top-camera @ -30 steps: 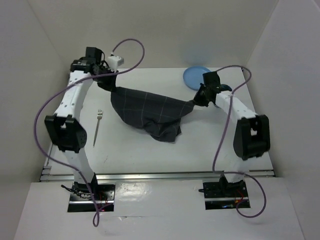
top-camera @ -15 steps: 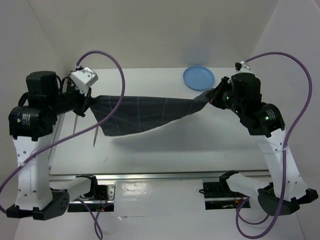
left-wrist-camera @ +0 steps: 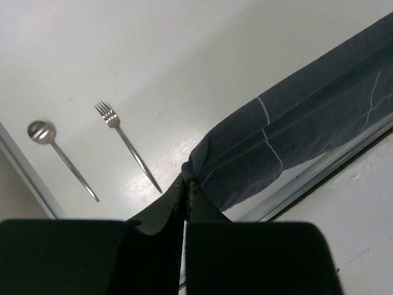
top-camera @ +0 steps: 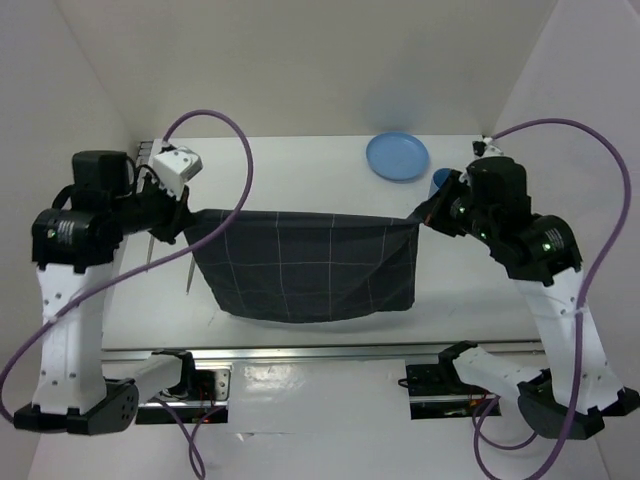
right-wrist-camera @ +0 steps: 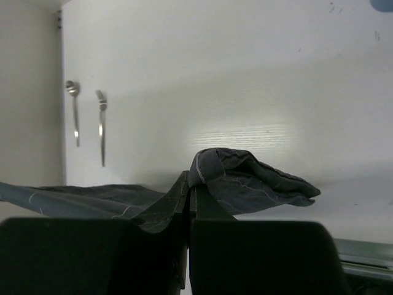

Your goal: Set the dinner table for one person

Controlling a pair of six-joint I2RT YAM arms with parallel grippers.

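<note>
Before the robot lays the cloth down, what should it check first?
1. Left gripper shut on one corner of the placemat: ok.
2. Right gripper shut on the other corner: ok.
3. Placemat hanging spread out between the two, top edge about level, not bunched: ok.
4. Blue plate at the far side of the table, apart from the placemat: ok.
5. Fork and spoon out of the landing spot: cannot tell. They lie to the left, and the fork looks close to the placemat's left edge.
</note>
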